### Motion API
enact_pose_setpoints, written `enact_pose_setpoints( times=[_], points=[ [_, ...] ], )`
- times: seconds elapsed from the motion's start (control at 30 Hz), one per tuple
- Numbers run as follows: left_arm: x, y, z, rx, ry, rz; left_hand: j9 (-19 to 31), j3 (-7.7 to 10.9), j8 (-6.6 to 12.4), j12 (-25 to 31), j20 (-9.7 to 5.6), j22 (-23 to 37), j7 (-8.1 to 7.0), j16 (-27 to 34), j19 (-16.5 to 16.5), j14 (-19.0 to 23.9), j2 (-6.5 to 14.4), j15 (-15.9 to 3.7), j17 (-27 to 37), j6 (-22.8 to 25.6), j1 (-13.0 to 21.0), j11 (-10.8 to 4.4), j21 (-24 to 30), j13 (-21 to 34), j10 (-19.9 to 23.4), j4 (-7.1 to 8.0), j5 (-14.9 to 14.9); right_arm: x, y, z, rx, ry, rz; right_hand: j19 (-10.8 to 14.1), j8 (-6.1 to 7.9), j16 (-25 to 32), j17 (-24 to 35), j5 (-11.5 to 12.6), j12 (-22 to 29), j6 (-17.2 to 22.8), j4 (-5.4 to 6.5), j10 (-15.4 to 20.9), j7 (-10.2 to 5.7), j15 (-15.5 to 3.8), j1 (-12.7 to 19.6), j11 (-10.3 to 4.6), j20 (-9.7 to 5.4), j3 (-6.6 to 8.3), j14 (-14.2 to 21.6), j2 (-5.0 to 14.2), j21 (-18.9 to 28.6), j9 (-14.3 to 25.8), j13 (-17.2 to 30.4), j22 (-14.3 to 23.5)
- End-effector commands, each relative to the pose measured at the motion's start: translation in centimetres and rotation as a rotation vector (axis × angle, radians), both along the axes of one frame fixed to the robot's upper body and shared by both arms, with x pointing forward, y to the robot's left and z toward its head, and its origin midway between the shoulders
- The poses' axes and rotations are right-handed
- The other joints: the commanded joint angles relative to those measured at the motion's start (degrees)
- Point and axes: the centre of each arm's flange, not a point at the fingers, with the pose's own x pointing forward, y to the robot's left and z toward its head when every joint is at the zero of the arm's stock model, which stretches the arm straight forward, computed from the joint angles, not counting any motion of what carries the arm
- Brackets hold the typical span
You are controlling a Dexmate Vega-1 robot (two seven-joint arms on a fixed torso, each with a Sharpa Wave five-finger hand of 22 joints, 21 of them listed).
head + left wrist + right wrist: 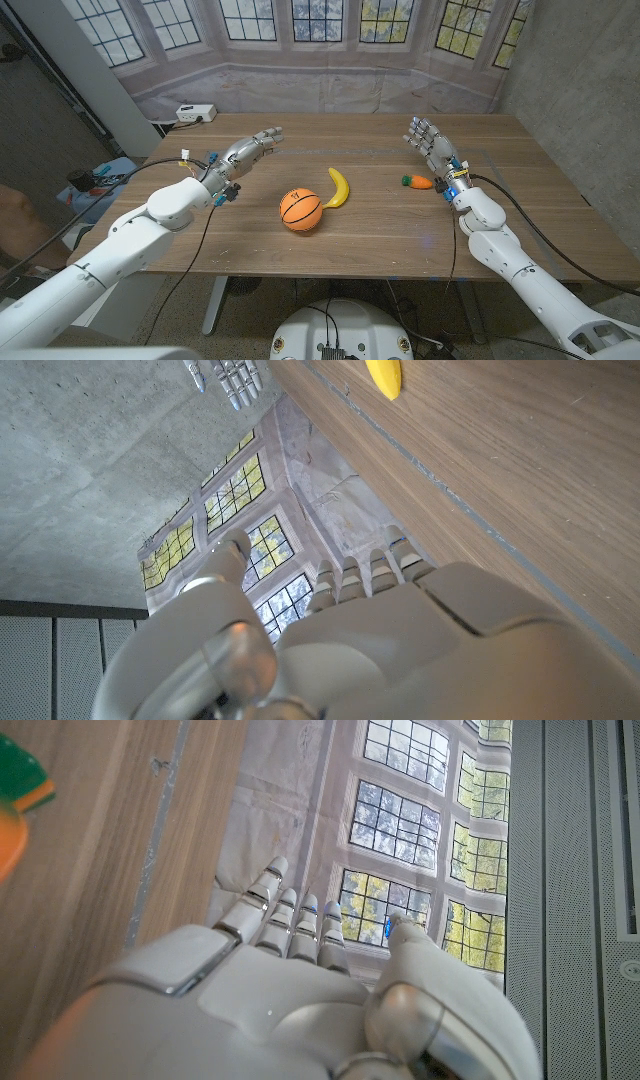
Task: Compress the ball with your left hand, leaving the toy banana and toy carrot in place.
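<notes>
An orange basketball-style ball [300,210] sits on the wooden table [380,250] near the middle. A yellow toy banana [339,187] lies just behind and to the right of it, its tip also visible in the left wrist view [384,376]. An orange toy carrot with a green top [417,182] lies farther right, and its end shows in the right wrist view [18,802]. My left hand [250,150] hovers to the left of and behind the ball, fingers extended and empty. My right hand [430,140] stands just behind the carrot, fingers apart, holding nothing; it also shows small in the left wrist view [228,377].
A white power strip [195,113] lies at the table's back left corner. A curtain and windows stand behind the table. Cables run along both arms.
</notes>
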Motion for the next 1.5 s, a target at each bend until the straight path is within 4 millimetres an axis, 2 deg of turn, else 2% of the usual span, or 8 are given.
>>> enact_pose_setpoints(
  times=[0.03,0.23,0.4,0.47,0.6,0.8,0.9,1.5],
  points=[
    [-0.6,0.3,0.9,0.114,0.001,0.003,0.3,-0.19,0.0,0.1,0.57,0.2,1.02,0.0,-0.2,-0.2,-0.6,0.51,0.3,-0.4,0.2,0.64,-0.4,0.1,-0.4,-0.45,0.4,-0.2,-0.5,0.2,-0.003,-0.01,-0.009,0.4,-0.02,0.5,0.2,-0.2,0.1,0.2,-0.27,-0.5,0.19,0.03,0.2,-0.01,0.09,0.25,0.1,-0.28,0.1,0.2,0.2,0.3],
    [-1.1,0.1,1.4,0.197,0.006,0.007,0.3,-0.58,0.0,-0.1,1.48,0.2,1.62,-0.1,-0.7,-0.8,-1.0,0.52,0.3,-0.9,0.2,0.97,-1.1,0.2,-1.2,-0.52,0.4,-0.5,-0.8,0.2,-0.006,-0.016,-0.012,0.4,-0.02,0.5,0.2,-0.2,0.1,0.2,-0.37,-0.5,0.23,0.03,0.2,-0.02,0.06,0.29,0.0,-0.27,0.1,0.2,0.2,0.3],
    [-1.2,-0.3,1.5,0.271,0.014,-0.002,0.3,-0.9,-0.07,-0.1,0.78,0.2,2.09,-0.1,-0.8,-1.3,-1.2,0.48,0.3,-1.8,0.3,0.99,-1.6,0.2,-1.9,-0.59,0.5,-0.7,-1.1,0.3,-0.012,-0.012,-0.016,0.4,-0.03,0.6,0.3,-0.2,0.1,0.1,-0.44,-0.5,0.21,0.05,0.2,0.02,0.09,0.3,0.1,-0.29,0.1,0.2,0.2,0.3],
    [-1.4,-0.7,1.6,0.322,0.011,-0.001,0.3,-1.06,-0.15,-0.1,0.94,0.2,2.69,0.0,-0.8,-1.5,-1.4,0.78,0.4,-2.4,0.4,1.33,-2.0,0.2,-2.2,-0.65,0.5,-0.8,-1.2,0.3,-0.014,-0.013,-0.015,0.4,-0.03,0.6,0.3,-0.2,0.1,0.1,-0.46,-0.4,0.22,0.05,0.1,0.03,0.09,0.31,0.1,-0.28,0.1,0.2,0.2,0.3],
    [-1.7,-1.2,1.8,0.38,0.012,-0.01,0.3,-1.31,0.0,-0.1,0.6,0.2,2.61,0.0,-0.9,-1.9,-1.8,0.46,0.4,-2.7,0.6,1.09,-2.5,0.2,-2.9,-0.77,0.5,-0.8,-1.2,0.4,-0.019,-0.016,-0.013,0.4,-0.02,0.6,0.3,-0.2,0.1,0.1,-0.51,-0.5,0.18,0.07,0.1,0.02,0.08,0.32,0.1,-0.28,0.1,0.2,0.2,0.3],
    [-1.9,-1.8,2.1,0.412,0.034,-0.039,0.3,-1.47,-0.1,0.0,1.03,0.2,3.38,0.0,-0.9,-2.4,-2.0,0.93,0.4,-4.1,1.2,1.29,-3.2,0.3,-3.5,-0.96,0.5,-1.0,-1.4,0.4,-0.019,-0.019,-0.017,0.4,-0.03,0.6,0.3,-0.2,0.1,0.1,-0.58,-0.5,0.19,0.04,0.1,-0.05,0.1,0.33,0.1,-0.29,0.1,0.2,0.2,0.3],
    [-2.2,-2.3,2.5,0.471,0.023,-0.039,0.4,-1.49,-0.01,0.0,0.49,0.2,2.88,0.0,-0.9,-2.7,-2.3,0.64,0.4,-4.4,1.6,0.83,-3.5,0.3,-3.8,-1.11,0.5,-1.3,-1.6,0.2,-0.016,-0.02,-0.024,0.4,-0.03,0.6,0.3,-0.2,0.1,0.1,-0.61,-0.5,0.16,0.04,0.1,0.03,0.09,0.34,0.0,-0.29,0.1,0.2,0.2,0.3],
    [-3.0,-3.5,3.4,0.635,-0.016,-0.04,0.4,-1.5,0.31,0.3,0.35,0.2,3.15,0.3,-0.6,-2.8,-3.5,0.18,0.5,-5.7,3.8,0.46,-4.6,0.5,-4.4,-1.77,0.5,-2.0,-2.1,-0.4,0.0,-0.017,-0.046,0.4,-0.05,0.7,0.3,-0.2,0.1,0.0,-0.78,-0.7,0.1,0.0,-0.1,0.03,0.32,0.38,0.0,-0.28,0.1,0.2,0.2,0.3]
  ],
)
